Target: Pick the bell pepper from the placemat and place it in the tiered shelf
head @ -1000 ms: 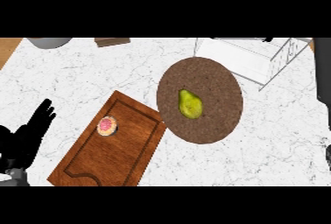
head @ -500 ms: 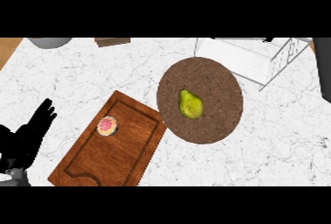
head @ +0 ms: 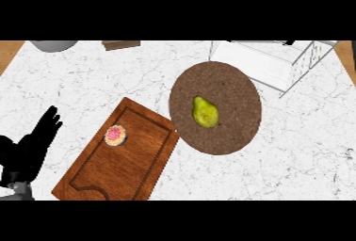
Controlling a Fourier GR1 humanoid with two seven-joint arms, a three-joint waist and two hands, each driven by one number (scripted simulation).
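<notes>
The right arm has moved out of view; left hand (head: 31,147) stays open.

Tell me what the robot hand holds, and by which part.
Nothing is held. The left robot hand rests open at the view's left edge; the bell pepper lies untouched on the placemat. The right robot hand is out of view.

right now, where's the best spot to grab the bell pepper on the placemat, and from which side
Probably from above, closing across the wider near half of the bell pepper. It lies alone on the round placemat, its length running away from the robot and tapering at the far end, with both flanks free.
</notes>
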